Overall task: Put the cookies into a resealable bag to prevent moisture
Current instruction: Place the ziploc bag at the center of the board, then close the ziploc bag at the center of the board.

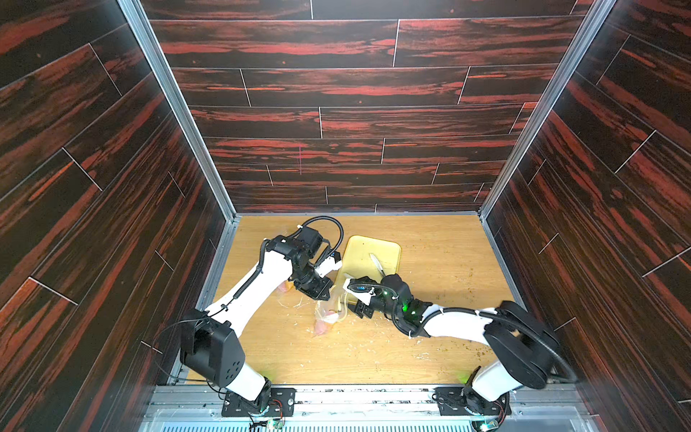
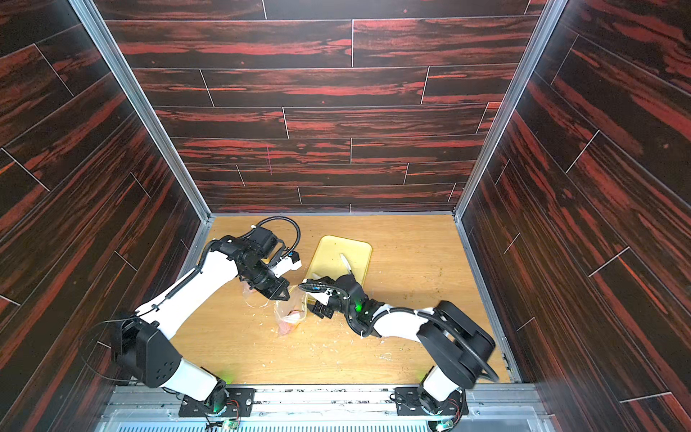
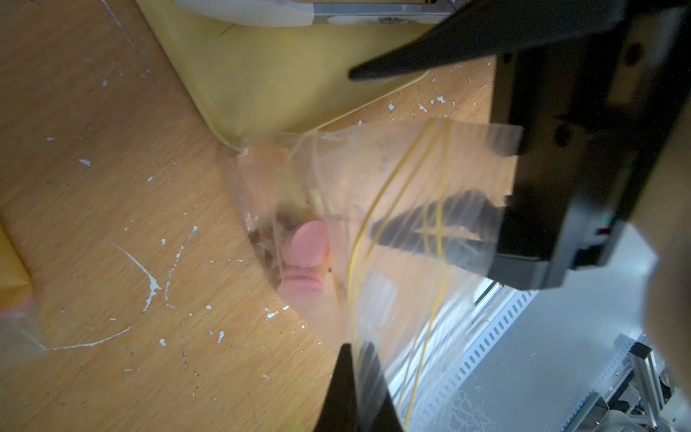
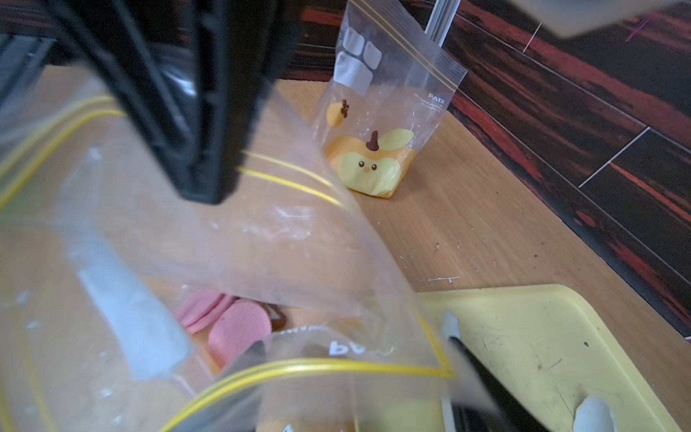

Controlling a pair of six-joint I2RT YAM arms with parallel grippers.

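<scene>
The clear resealable bag [image 1: 331, 307] [image 2: 289, 311] with yellow zip lines hangs over the table in both top views. My left gripper [image 3: 355, 346] [image 1: 324, 296] is shut on its rim. Pink round cookies [image 4: 239, 329] [image 3: 308, 243] and a brown star-shaped cookie [image 4: 277, 315] lie at the bag's bottom. My right gripper [image 4: 368, 374] [image 1: 347, 303] stands open at the bag's mouth. One of its fingers [image 4: 486, 376] is outside by the tray, and the other shows dark through the plastic.
A yellow tray [image 1: 368, 248] [image 4: 542, 336] with a white piece [image 1: 377, 262] on it lies just behind the bag. A second clear bag [image 4: 377, 112] with a yellow fruit print stands near the left arm. White crumbs litter the wooden table [image 1: 374, 351].
</scene>
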